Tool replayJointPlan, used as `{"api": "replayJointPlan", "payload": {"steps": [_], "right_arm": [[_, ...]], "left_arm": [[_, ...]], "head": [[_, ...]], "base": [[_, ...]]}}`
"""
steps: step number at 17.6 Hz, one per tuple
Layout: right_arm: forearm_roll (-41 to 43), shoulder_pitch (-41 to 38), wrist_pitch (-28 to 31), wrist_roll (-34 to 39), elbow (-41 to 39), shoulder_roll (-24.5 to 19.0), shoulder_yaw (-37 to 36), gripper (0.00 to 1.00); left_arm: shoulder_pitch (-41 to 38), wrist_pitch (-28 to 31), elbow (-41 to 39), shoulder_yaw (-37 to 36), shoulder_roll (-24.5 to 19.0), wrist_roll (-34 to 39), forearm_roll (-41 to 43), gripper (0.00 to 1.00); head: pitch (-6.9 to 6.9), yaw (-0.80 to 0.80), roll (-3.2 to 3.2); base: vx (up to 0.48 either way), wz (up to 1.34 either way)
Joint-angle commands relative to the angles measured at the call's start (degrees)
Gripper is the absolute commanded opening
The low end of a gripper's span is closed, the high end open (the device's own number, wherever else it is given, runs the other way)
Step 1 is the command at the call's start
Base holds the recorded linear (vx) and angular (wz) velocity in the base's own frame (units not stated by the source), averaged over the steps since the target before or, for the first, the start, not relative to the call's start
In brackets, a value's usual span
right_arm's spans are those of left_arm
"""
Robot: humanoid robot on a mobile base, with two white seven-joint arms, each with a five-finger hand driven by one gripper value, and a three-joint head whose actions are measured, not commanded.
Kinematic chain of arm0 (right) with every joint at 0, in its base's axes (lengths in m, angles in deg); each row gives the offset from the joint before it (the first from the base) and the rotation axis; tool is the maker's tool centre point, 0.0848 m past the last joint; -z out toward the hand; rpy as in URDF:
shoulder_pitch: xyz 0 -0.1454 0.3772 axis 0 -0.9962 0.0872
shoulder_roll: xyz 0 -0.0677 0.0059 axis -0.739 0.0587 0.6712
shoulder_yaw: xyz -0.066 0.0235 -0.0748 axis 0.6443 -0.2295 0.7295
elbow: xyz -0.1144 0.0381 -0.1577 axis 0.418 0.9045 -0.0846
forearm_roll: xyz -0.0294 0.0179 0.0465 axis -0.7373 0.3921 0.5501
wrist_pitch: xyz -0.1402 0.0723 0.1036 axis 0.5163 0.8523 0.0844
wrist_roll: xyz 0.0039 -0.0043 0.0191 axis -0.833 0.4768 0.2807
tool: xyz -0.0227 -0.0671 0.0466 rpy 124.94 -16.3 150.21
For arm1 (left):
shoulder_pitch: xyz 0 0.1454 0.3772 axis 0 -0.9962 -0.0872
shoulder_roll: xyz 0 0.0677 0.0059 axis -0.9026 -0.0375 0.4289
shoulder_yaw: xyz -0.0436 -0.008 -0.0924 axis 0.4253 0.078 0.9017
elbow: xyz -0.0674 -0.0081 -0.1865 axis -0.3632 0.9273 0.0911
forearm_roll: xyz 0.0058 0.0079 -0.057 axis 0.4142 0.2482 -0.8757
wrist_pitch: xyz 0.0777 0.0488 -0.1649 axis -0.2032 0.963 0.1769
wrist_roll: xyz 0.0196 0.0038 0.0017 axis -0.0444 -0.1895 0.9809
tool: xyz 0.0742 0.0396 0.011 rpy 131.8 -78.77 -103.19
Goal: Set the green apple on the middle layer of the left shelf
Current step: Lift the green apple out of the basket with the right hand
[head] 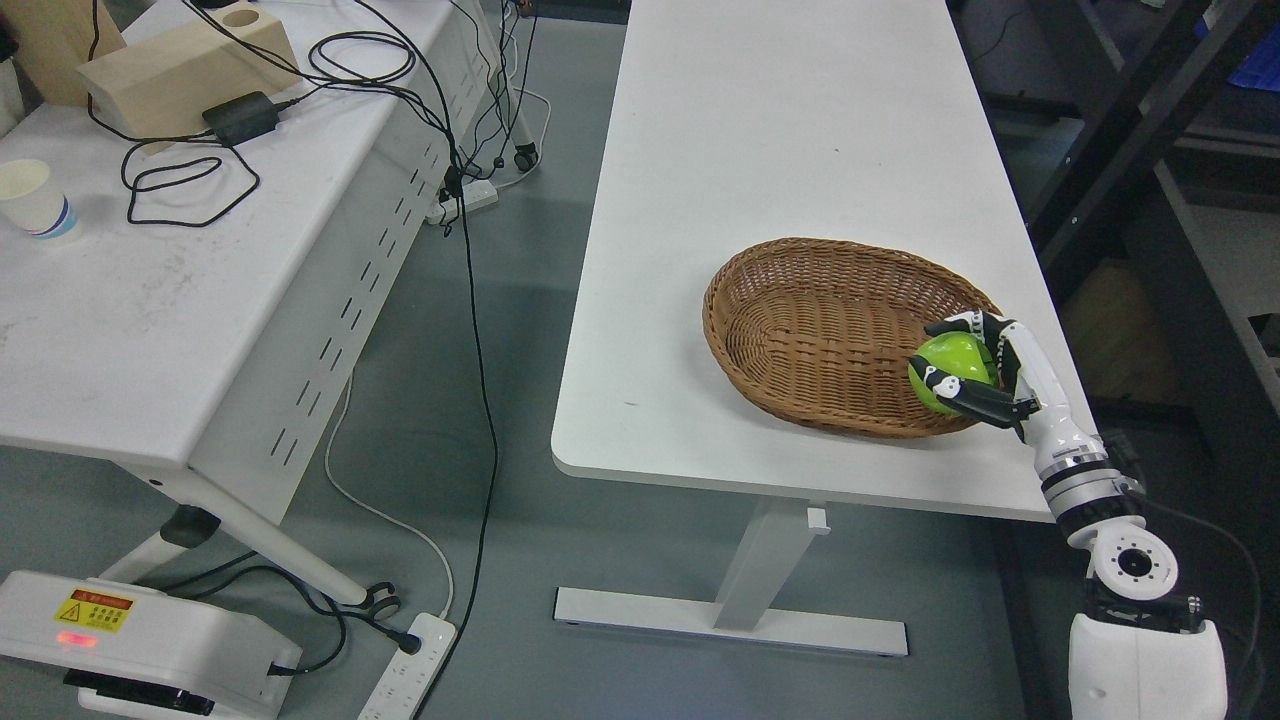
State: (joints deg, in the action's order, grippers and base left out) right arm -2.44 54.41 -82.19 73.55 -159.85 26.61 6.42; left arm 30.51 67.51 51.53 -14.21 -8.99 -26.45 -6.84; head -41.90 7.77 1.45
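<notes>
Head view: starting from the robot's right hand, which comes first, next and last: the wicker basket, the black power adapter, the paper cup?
From the right hand, which grips the green apple:
1. Wicker basket, right beside the hand.
2. Black power adapter, far upper left, on the other table.
3. Paper cup, at the left edge.

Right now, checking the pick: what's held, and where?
The right robot hand grips the green apple around its sides, over the wicker basket's right end.

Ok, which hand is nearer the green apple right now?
Right. The right hand is wrapped around the green apple at the right end of the wicker basket. The left hand is out of view.
</notes>
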Motion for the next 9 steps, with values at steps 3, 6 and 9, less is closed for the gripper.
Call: {"api": "replayJointPlan", "payload": {"steps": [3, 6, 9], "right_arm": [[0.86, -0.19, 0.03, 0.64, -0.70, -1.97, -1.48, 0.03], [2.53, -0.28, -0.67, 0.64, -1.49, -2.06, -2.35, 0.04], [4.55, -0.19, -4.53, 0.64, -3.52, -1.98, -4.72, 0.04]], "left_arm": [[0.00, -0.02, 0.00, 0.00, -1.00, 0.02, 0.00, 1.00], [0.00, -0.02, 0.00, 0.00, -1.00, 0.02, 0.00, 1.00], [0.00, -0.02, 0.00, 0.00, -1.00, 0.02, 0.00, 1.00]], "head": [[0.00, 0.00, 0.00], [0.00, 0.00, 0.00], [0.00, 0.00, 0.00]], "base": [[-0.142, -0.08], [-0.146, -0.11], [-0.165, -0.11]]}}
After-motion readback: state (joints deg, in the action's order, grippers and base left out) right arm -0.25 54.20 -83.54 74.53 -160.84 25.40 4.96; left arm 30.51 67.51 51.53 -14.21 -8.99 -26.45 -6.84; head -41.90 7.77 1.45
